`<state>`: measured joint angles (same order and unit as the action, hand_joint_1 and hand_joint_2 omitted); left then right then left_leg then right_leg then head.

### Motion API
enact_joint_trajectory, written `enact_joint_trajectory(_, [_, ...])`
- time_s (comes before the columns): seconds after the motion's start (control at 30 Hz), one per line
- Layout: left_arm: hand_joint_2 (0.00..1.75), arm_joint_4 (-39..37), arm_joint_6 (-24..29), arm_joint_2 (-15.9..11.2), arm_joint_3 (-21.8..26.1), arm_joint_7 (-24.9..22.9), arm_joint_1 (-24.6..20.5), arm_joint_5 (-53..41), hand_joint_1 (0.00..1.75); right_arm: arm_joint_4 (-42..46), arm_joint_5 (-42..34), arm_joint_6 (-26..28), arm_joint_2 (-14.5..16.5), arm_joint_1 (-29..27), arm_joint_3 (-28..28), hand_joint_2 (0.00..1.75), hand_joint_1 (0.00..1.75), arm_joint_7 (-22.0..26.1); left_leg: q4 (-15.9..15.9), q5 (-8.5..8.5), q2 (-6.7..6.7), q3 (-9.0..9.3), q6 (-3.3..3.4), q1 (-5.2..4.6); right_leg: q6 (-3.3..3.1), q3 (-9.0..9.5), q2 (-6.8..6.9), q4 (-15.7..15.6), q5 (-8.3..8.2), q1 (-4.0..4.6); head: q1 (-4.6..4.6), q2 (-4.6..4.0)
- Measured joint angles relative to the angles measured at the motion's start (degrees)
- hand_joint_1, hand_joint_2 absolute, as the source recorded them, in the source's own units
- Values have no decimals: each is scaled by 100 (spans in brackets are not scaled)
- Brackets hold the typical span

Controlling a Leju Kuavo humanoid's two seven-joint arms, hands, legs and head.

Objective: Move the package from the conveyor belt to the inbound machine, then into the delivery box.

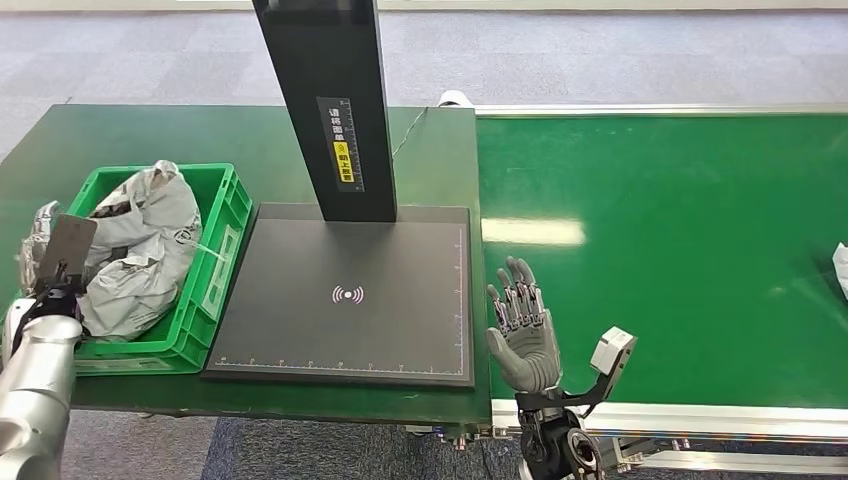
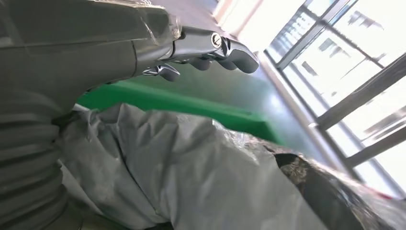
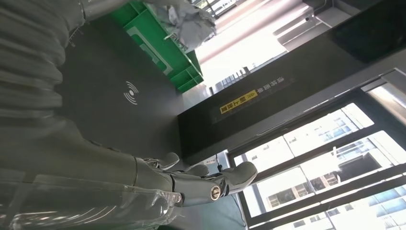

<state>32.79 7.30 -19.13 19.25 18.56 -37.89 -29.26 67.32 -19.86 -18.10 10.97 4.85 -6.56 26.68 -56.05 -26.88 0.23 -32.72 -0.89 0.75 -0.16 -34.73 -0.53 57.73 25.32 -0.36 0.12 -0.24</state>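
packages: you have several crumpled grey ones (image 1: 140, 250) in one green delivery box (image 1: 225, 262); right hand (image 1: 522, 330) upright, released; left hand (image 2: 210, 50) above them, empty.

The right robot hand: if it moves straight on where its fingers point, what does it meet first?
Probably nothing soon: the right robot hand points along the seam between scanner plate and conveyor belt; height is unclear.

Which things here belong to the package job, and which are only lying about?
Job:
- grey packages in the green delivery box
- inbound machine, its plate bare
- conveyor belt
- white package edge at the belt's far right
- right hand, fingers apart, holding nothing
- left hand at the box

Lying about:
- thin cable behind the machine
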Motion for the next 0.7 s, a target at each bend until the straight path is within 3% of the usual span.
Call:
enact_joint_trajectory(0.2, [175, 2079, 12, 335, -17, 363, 690, 1604, 0, 0, 92, 192, 5, 28, 6, 175, 0, 3, 0, -9, 14, -5, 1, -3, 1, -2, -14, -1, 0, -4, -1, 0])
enact_joint_trajectory(0.33, [175, 4271, 333, 846, -108, 1087, 2067, 2429, 0, 31, 112, 290, -2, -71, 14, 175, 0, 65, -1, -40, 37, 12, 10, -17, 14, 2, -37, -3, 23, -18, -3, 0])
enact_joint_trajectory(0.43, [175, 5653, 542, 1348, -291, 1645, 3122, 2585, 0, 126, 142, 322, -8, -219, 19, 175, 0, 106, -2, -56, 38, 10, 16, -18, 21, 3, -36, -5, 38, -18, 4, 0])
enact_joint_trajectory(0.5, [175, 6356, 662, 1581, -419, 1831, 3583, 2567, 0, 180, 148, 325, -10, -280, 26, 175, 0, 108, -2, -63, 32, 10, 19, -18, 25, 5, -34, -6, 43, -18, 3, 0])
enact_joint_trajectory(0.7, [175, 7500, 813, 1950, -682, 1914, 4229, 2448, 0, 244, 154, 322, -10, -333, 49, 175, 0, 108, -1, -67, 17, 15, 20, -15, 26, 14, -30, -7, 47, -17, 3, 0])
